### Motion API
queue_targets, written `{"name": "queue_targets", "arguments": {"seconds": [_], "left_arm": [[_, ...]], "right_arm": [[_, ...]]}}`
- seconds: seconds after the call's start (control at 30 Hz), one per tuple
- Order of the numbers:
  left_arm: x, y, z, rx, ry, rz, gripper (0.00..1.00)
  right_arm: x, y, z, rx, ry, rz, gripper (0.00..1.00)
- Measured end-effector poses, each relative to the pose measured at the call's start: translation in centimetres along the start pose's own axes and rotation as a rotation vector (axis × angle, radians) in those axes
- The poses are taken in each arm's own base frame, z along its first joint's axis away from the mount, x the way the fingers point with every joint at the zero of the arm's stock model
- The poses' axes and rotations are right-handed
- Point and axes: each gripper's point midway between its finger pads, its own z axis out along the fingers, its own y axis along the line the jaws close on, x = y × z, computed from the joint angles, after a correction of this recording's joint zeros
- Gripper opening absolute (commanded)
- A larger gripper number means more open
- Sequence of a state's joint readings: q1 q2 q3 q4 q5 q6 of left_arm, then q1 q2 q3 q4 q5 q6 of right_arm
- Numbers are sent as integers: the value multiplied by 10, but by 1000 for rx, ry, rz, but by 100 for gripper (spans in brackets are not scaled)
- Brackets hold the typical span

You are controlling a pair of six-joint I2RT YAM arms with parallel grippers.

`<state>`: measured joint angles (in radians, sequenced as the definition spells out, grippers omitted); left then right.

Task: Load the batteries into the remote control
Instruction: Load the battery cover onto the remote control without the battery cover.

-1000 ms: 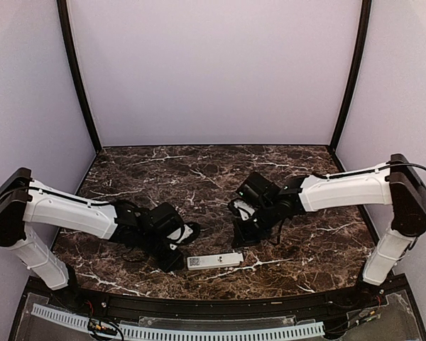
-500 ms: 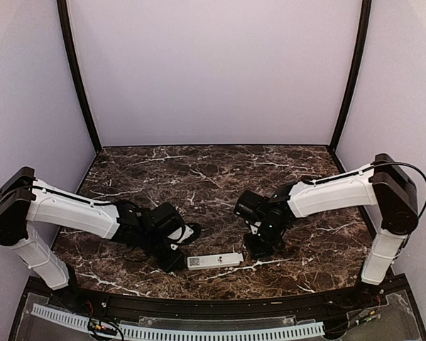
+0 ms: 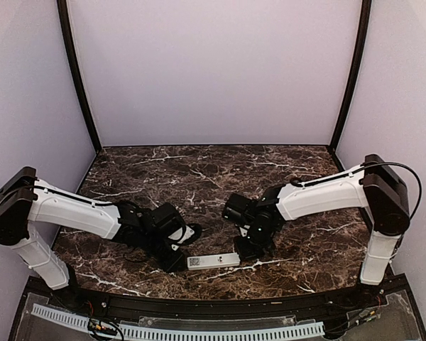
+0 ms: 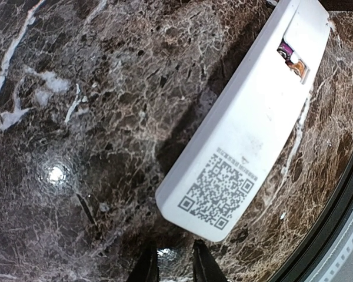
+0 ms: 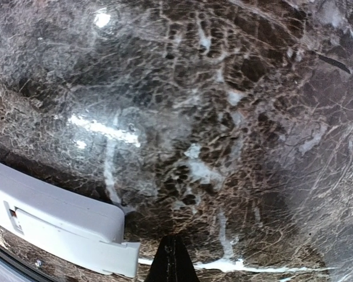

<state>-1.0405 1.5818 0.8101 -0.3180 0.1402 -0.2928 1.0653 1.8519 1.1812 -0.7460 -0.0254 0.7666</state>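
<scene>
The white remote control (image 3: 213, 261) lies face down near the table's front edge, its QR sticker up. In the left wrist view the remote (image 4: 247, 123) shows a battery (image 4: 291, 56) in a gap beside its back cover (image 4: 309, 23), which sits partly slid. My left gripper (image 3: 176, 261) rests at the remote's QR end; its jaws (image 4: 175, 267) stand a narrow gap apart, empty, just clear of the corner. My right gripper (image 3: 246, 249) is shut and empty, its tip (image 5: 172, 261) just right of the remote's cover end (image 5: 53, 226).
The dark marble table (image 3: 199, 177) ends in a black raised rim (image 3: 213, 298) just in front of the remote; the rim also shows in the left wrist view (image 4: 341, 223). Purple walls close in the back and both sides.
My right gripper has swung left and down toward the remote's right end. The left arm and the remote have not moved.
</scene>
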Motion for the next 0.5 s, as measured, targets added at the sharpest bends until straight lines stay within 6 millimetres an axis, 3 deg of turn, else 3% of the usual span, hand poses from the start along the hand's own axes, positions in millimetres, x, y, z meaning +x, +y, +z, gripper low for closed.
{"name": "queue_targets", "arguments": {"seconds": [0.5], "left_arm": [[-1,-1,1,4,-3,1,20]], "right_arm": [[-3,11,1,6,10,-18,0]]}}
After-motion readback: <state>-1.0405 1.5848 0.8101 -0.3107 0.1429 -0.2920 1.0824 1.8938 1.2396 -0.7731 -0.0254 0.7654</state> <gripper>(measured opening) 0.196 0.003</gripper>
